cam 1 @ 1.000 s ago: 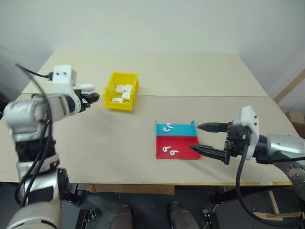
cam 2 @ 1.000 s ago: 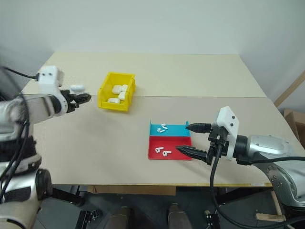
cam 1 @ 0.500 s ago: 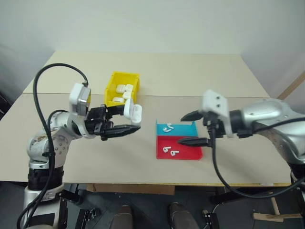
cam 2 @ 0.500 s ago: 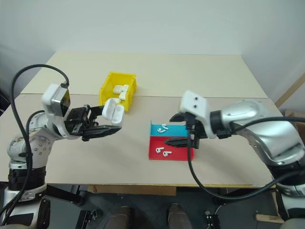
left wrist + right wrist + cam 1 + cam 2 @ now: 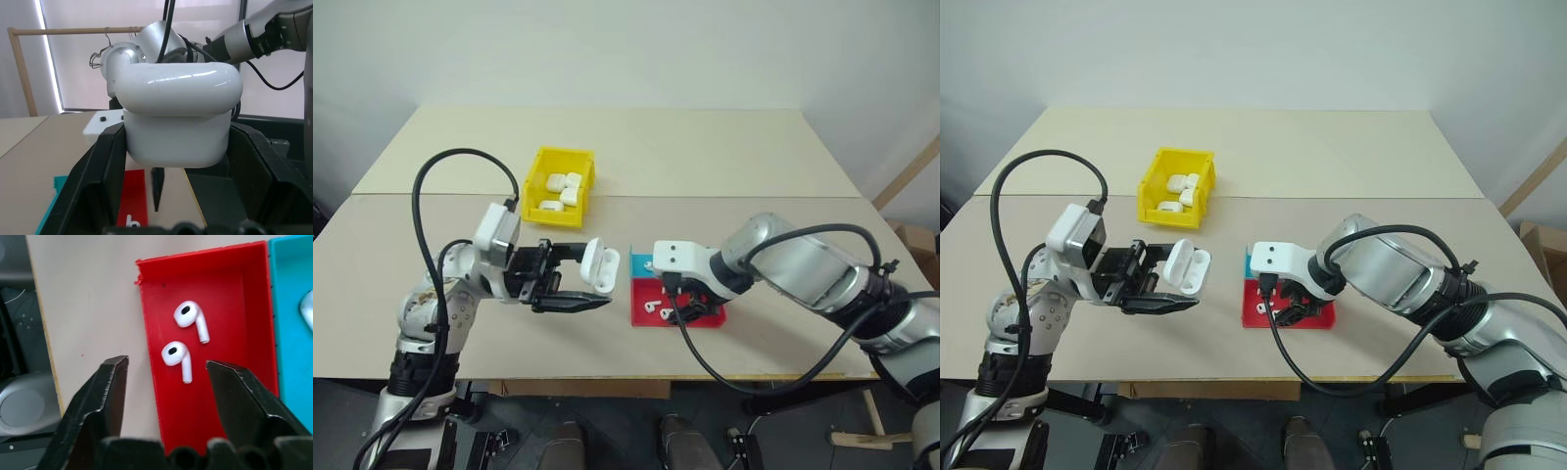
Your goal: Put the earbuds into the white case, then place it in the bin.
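My left gripper (image 5: 592,282) is shut on the white case (image 5: 598,264), holding it above the table just left of the tray; the case sits between both fingers (image 5: 178,117). Two earbuds (image 5: 190,320) (image 5: 177,357) lie side by side in the tray's red compartment (image 5: 642,294). My right gripper (image 5: 166,364) points down over them, open, with one finger on each side and nothing held. Another earbud (image 5: 649,264) lies in the blue compartment. The yellow bin (image 5: 553,217) stands farther back on the left.
Several white cases (image 5: 560,190) lie inside the bin. The red-and-blue tray (image 5: 1252,259) sits near the table's front middle, with bare tabletop (image 5: 754,166) behind and to the right. The table's front edge runs close below both grippers.
My left gripper carried the case from beside the bin toward the table's middle and turned to point at the tray. My right gripper moved left over the red compartment, tipped downward and narrowed slightly.
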